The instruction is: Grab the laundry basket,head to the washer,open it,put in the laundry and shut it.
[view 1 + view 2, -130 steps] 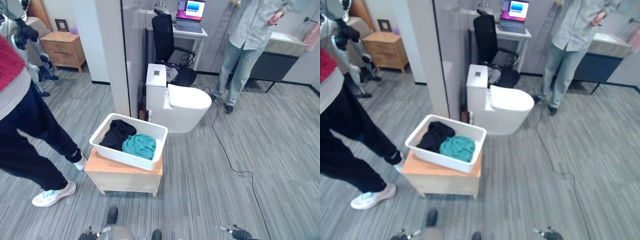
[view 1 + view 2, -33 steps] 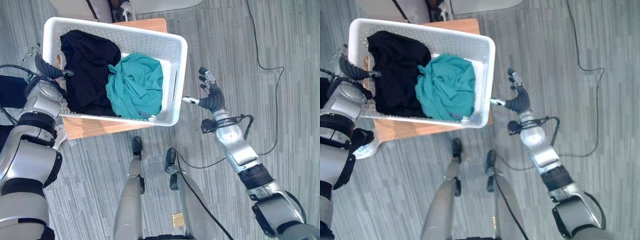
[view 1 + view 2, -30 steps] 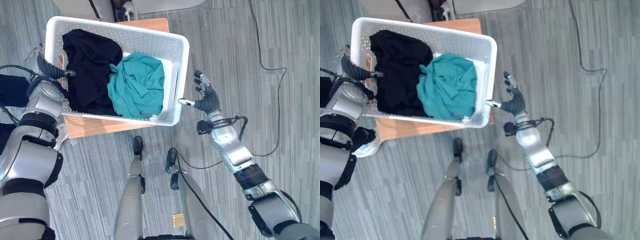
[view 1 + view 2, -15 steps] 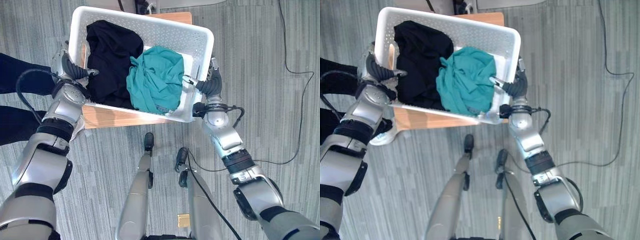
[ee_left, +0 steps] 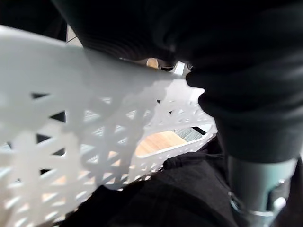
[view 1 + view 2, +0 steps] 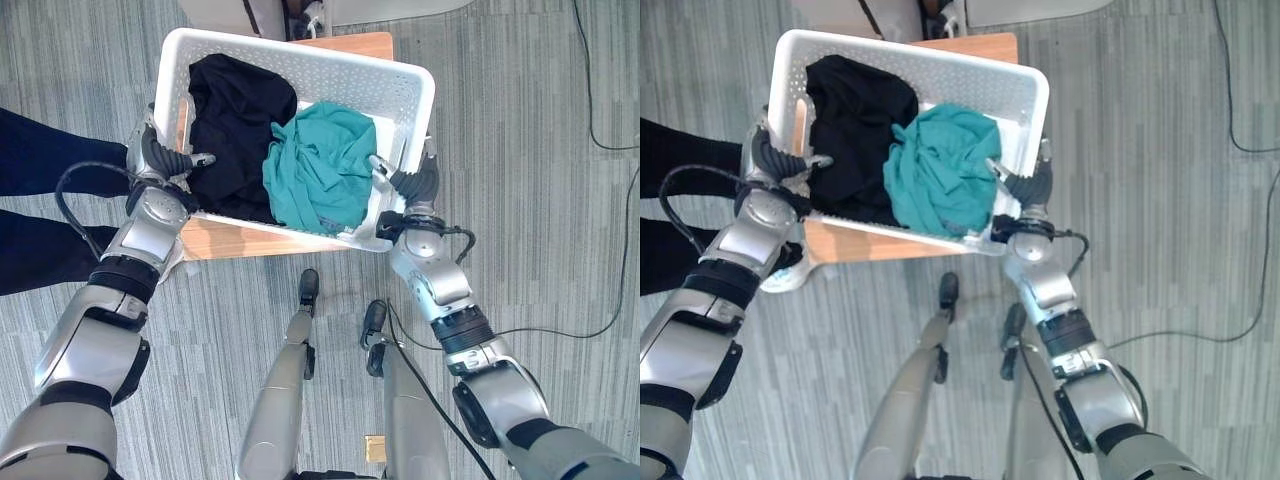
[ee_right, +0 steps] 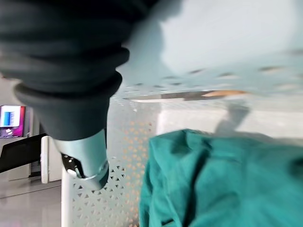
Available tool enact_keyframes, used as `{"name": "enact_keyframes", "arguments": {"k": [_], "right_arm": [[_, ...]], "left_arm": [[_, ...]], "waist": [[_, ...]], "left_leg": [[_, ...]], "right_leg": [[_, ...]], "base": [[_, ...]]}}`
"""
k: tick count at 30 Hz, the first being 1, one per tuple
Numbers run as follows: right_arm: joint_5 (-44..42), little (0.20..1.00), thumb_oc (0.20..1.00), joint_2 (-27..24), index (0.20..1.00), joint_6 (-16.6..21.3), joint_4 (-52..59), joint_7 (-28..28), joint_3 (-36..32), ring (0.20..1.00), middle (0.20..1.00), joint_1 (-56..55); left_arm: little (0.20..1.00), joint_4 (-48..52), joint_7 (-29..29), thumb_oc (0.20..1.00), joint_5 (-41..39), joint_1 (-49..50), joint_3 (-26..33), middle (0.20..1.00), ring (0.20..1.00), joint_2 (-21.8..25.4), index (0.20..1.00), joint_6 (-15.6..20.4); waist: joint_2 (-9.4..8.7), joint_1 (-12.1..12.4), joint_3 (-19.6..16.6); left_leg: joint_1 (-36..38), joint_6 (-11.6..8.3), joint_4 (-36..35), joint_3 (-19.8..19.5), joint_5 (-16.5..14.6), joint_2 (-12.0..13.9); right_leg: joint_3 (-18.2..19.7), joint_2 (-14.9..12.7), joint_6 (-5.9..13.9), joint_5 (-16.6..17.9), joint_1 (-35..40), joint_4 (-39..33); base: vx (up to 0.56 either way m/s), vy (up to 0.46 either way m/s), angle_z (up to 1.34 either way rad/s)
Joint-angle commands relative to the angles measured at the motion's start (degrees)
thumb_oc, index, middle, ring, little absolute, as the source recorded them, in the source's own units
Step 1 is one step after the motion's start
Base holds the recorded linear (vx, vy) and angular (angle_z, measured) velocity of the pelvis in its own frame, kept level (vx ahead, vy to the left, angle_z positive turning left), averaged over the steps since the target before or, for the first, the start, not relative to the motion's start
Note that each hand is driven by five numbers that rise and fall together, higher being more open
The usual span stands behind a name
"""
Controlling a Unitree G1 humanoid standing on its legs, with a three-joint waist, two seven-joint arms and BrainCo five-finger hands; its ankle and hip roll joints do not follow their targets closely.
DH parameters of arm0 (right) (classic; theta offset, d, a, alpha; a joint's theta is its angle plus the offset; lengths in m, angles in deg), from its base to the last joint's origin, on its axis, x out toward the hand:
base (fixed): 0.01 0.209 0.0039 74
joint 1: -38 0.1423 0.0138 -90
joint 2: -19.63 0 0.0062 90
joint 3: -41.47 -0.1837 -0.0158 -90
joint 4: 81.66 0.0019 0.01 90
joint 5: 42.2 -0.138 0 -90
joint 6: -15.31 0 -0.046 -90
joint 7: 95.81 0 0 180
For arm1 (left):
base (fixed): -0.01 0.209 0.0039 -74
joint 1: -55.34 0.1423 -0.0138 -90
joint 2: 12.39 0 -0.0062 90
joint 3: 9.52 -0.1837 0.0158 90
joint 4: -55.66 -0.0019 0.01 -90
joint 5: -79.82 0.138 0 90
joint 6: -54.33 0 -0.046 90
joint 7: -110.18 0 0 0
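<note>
The white perforated laundry basket (image 6: 300,52) sits on a low wooden table (image 6: 240,240). A black garment (image 6: 235,120) lies in its left half and a teal garment (image 6: 320,165) in its right half. My left hand (image 6: 160,165) is open around the left rim, thumb (image 5: 251,179) hooked inside over the black cloth and fingers outside the wall. On the opposite rim my right hand (image 6: 418,188) is open too, its thumb (image 7: 85,156) inside beside the teal cloth (image 7: 227,179). The fingers of both hands are partly hidden behind the basket wall (image 5: 71,142).
A person's dark-trousered legs (image 6: 40,160) stand close on the left of the table. A black cable (image 6: 600,100) runs over the grey plank floor on the right. Something white stands just beyond the basket's far rim.
My right hand, open and apart from the basket a second ago, has closed in onto its right rim with the thumb over the edge. The view has shifted; the left hand stays on the left rim.
</note>
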Motion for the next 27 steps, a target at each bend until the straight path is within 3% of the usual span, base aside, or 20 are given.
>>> {"name": "enact_keyframes", "arguments": {"k": [1, 2, 3, 4, 5, 7, 8, 9, 10, 11, 13, 14, 15, 16, 27], "right_arm": [[-2.4, 0.875, 0.875, 2.47, 0.875, 1.17, -1.36, -2.2, 2.41, 0.875, 0.875, -1.48], [-2.56, 0.846, 0.846, 2.42, 0.846, 1.17, -1.3, -2.34, 2.33, 0.846, 0.846, -1.58], [-2.76, 0.862, 0.862, 2.23, 0.862, 1.17, -1.28, -2.5, 2.25, 0.862, 0.862, -1.57], [-2.72, 0.915, 0.915, 2.03, 0.915, 1.03, -1.3, -2.61, 2.27, 0.915, 0.915, -1.6], [-2.69, 1.0, 1.0, 1.51, 1.0, 0.94, -1.31, -2.96, 2.19, 1.0, 1.0, -1.99], [-2.65, 1.0, 1.0, 1.24, 1.0, 0.73, -1.23, -3.15, 2.09, 1.0, 1.0, -2.32], [-2.74, 1.0, 1.0, 0.91, 1.0, 0.69, -1.11, -3.26, 1.85, 1.0, 1.0, -2.58], [-2.72, 0.934, 0.934, 0.46, 0.934, 0.51, -1.05, -3.46, 1.62, 0.934, 0.934, -2.84], [-2.69, 0.859, 0.859, -0.1, 0.859, 0.36, -1.08, -3.67, 1.19, 0.859, 0.859, -3.15], [-2.61, 0.796, 0.796, -0.9, 0.796, 0.17, -1.2, -3.69, 0.56, 0.796, 0.796, -3.41], [-2.38, 0.696, 0.696, -2.26, 0.696, -0.12, -1.78, -3.74, -0.63, 0.696, 0.696, -3.53], [-2.39, 0.495, 0.495, -4.01, 0.495, -0.07, -2.74, -3.25, -2.52, 0.495, 0.495, -3.0], [-2.43, 0.319, 0.319, -4.46, 0.319, -0.08, -3.01, -3.14, -3.17, 0.319, 0.319, -2.75], [-2.63, 0.2, 0.2, -4.75, 0.2, 0.24, -3.29, -3.06, -3.57, 0.2, 0.2, -2.48], [-4.15, 0.2, 0.2, -5.92, 0.2, 1.4, -1.22, -4.88, -4.41, 0.2, 0.2, -4.89]], "left_arm": [[0.598, 0.54, -2.23, 0.598, -1.04, 0.39, -0.67, 0.598, 0.598, 0.03, 0.598, 2.89], [0.592, 0.67, -2.38, 0.592, -1.14, 0.48, -0.67, 0.592, 0.592, 0.16, 0.592, 3.06], [0.696, 0.72, -2.65, 0.696, -1.37, 0.43, -0.72, 0.696, 0.696, 0.31, 0.696, 3.19], [0.953, 0.76, -2.82, 0.953, -1.47, 0.51, -0.73, 0.953, 0.953, 0.4, 0.953, 3.23], [1.0, 0.5, -3.34, 1.0, -1.62, 0.39, -0.91, 1.0, 1.0, 0.73, 1.0, 3.29], [1.0, 0.84, -3.8, 1.0, -1.58, 0.57, -1.06, 1.0, 1.0, 0.92, 1.0, 3.32], [0.912, 1.0, -4.2, 0.912, -1.58, 0.61, -1.16, 0.912, 0.912, 1.22, 0.912, 3.32], [0.849, 1.15, -4.55, 0.849, -1.5, 0.66, -1.24, 0.849, 0.849, 1.49, 0.849, 3.32], [0.667, 1.13, -4.94, 0.667, -1.44, 0.61, -1.35, 0.667, 0.667, 1.66, 0.667, 3.26], [0.561, 1.11, -5.34, 0.561, -1.51, 0.56, -1.45, 0.561, 0.561, 1.94, 0.561, 3.24], [0.275, 1.1, -6.01, 0.275, -1.52, 0.2, -1.68, 0.275, 0.275, 2.15, 0.275, 3.25], [0.2, 1.22, -6.64, 0.2, -1.07, -0.58, -2.1, 0.2, 0.2, 2.81, 0.2, 3.41], [0.2, 1.44, -6.8, 0.2, -0.57, -0.59, -2.07, 0.2, 0.2, 3.14, 0.2, 3.36], [0.2, 1.2, -6.69, 0.2, -0.31, -0.87, -2.28, 0.2, 0.2, 3.23, 0.2, 3.35], [0.2, 3.31, -5.91, 0.2, 2.25, 1.46, -0.38, 0.2, 0.2, 2.57, 0.2, 3.74]], "waist": [[-1.97, -1.8, -2.72], [-2.03, -1.87, -2.79], [-2.08, -1.97, -2.81], [-2.12, -2.03, -2.78], [-2.21, -2.2, -2.82], [-2.24, -2.27, -2.84], [-2.28, -2.32, -2.87], [-2.34, -2.39, -2.88], [-2.4, -2.48, -2.91], [-2.46, -2.56, -2.94], [-2.6, -2.77, -2.97], [-2.76, -2.96, -2.95], [-2.82, -3.05, -2.9], [-2.89, -3.1, -2.9], [-3.68, -3.91, -2.69]], "left_leg": [[-0.92, -1.17, 11.59, -0.91, -15.55, 1.1], [-0.96, -1.14, 11.63, -0.92, -15.62, 1.04], [-1.07, -1.14, 11.73, -0.92, -15.65, 1.0], [-1.15, -1.12, 11.85, -0.97, -15.69, 0.96], [-1.28, -1.1, 11.97, -0.99, -15.78, 0.98], [-1.35, -1.09, 12.0, -1.01, -15.81, 0.97], [-1.44, -1.08, 12.04, -1.07, -15.83, 0.96], [-1.43, -1.06, 11.99, -1.1, -15.84, 0.96], [-1.41, -1.05, 11.94, -1.15, -15.84, 0.95], [-1.47, -1.04, 11.92, -1.27, -15.82, 0.96], [-1.57, -1.02, 11.82, -1.38, -15.76, 0.93], [-1.71, -1.0, 11.76, -1.59, -15.82, 0.85], [-1.85, -1.01, 11.79, -1.58, -15.84, 0.84], [-1.89, -1.0, 11.7, -1.63, -15.83, 0.83], [-2.55, -0.81, 12.02, -1.39, -16.23, 0.66]], "right_leg": [[-1.89, -8.94, 8.87, 15.8, 13.2, -25.27], [-1.88, -8.96, 8.9, 15.8, 13.17, -25.26], [-1.88, -8.98, 8.88, 15.82, 13.15, -25.27], [-1.9, -9.0, 8.85, 15.8, 13.11, -25.24], [-1.98, -9.02, 8.84, 15.79, 13.07, -25.23], [-2.03, -9.04, 8.84, 15.75, 13.05, -25.2], [-2.08, -9.04, 8.83, 15.73, 12.98, -25.14], [-2.14, -9.04, 8.88, 15.75, 13.0, -25.18], [-2.17, -9.03, 8.9, 15.73, 12.99, -25.19], [-2.2, -9.01, 8.91, 15.7, 13.0, -25.24], [-2.35, -8.96, 9.0, 15.71, 12.95, -25.26], [-2.45, -8.92, 8.96, 15.68, 12.83, -25.23], [-2.48, -8.89, 8.98, 15.71, 12.73, -25.3], [-2.48, -8.85, 8.98, 15.78, 12.69, -25.42], [-1.79, -8.42, 8.94, 16.21, 12.03, -26.17]], "base": [[0.02, 0.014, -0.04], [0.0, 0.0, 0.0], [0.0, 0.0, 0.0], [0.0, 0.0, 0.0], [0.0, 0.0, 0.0], [0.0, 0.0, 0.0], [0.0, 0.0, 0.0], [0.0, 0.0, 0.0], [0.0, 0.0, 0.0], [0.0, 0.0, 0.0], [0.0, 0.0, 0.0], [0.0, 0.0, 0.0], [0.0, 0.0, 0.0], [0.0, 0.0, 0.0], [0.0, 0.0, 0.0]]}}
